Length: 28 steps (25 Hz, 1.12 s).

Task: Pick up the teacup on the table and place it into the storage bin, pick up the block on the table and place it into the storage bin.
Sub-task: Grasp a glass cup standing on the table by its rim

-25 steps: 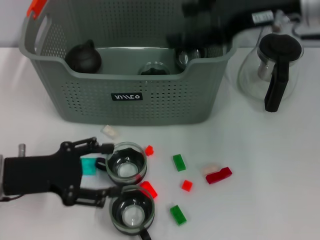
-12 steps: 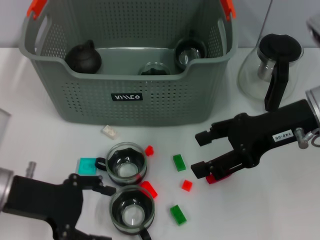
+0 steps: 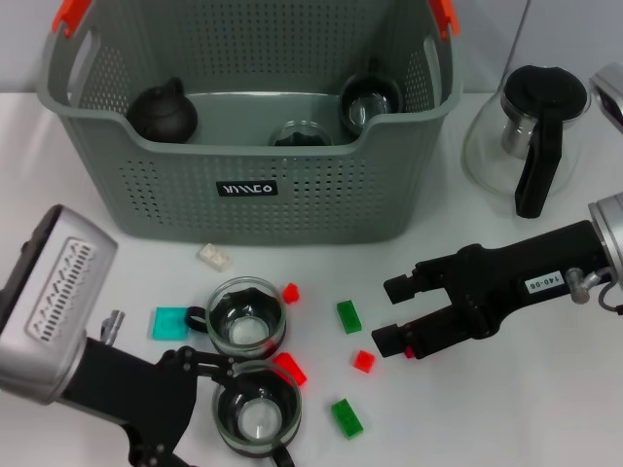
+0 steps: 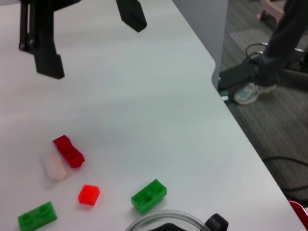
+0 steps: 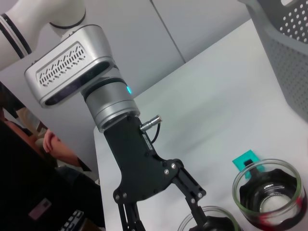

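Two glass teacups stand side by side on the white table, one farther [image 3: 246, 316] and one nearer [image 3: 257, 409]. My left gripper [image 3: 204, 413] is open at the nearer cup's left side, its upper finger beside the rim. My right gripper [image 3: 393, 313] is open well above a dark red block [image 4: 68, 150], which its lower finger mostly hides in the head view. Other loose blocks include a green one [image 3: 348, 316], a small red one [image 3: 363, 361] and a teal one [image 3: 169, 323]. The grey perforated storage bin [image 3: 243, 209] stands at the back.
The bin holds a black teapot [image 3: 163, 112] and a glass cup [image 3: 370, 102]. A glass carafe [image 3: 531, 136] with a black handle stands at the back right. A white block [image 3: 212, 256] lies before the bin. The table edge [image 4: 211, 72] is close at the front.
My left arm pulled back from the farther teacup toward the front edge and swung beside the nearer one. My right arm came out of the bin and lowered over the dark red block.
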Available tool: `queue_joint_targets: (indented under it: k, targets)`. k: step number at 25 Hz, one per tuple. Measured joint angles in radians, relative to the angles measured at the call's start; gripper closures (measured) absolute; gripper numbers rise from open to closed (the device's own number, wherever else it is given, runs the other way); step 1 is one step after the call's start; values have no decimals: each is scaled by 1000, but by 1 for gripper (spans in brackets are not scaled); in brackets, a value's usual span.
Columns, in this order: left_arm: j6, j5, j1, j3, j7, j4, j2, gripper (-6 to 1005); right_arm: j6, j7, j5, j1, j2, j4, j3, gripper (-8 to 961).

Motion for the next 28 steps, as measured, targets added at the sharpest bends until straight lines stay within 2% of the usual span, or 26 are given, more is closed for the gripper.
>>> queue_joint_targets:
  k: [7,16,25,28]
  targets:
    - [-46,5,-28,119,-66,19,2,86,5,0,0,-15,0,25,-3,14]
    - [-103,42,-31,293,-165,69,-2,87,46,-6,-57,-50,-15,34,0,15]
    - [-154,54,-33,387,-202,81,-4,87,78,-27,-74,-51,-15,45,0,15]
    - [-164,56,-34,402,-204,81,-4,159,81,-27,-75,-51,-16,45,0,14]
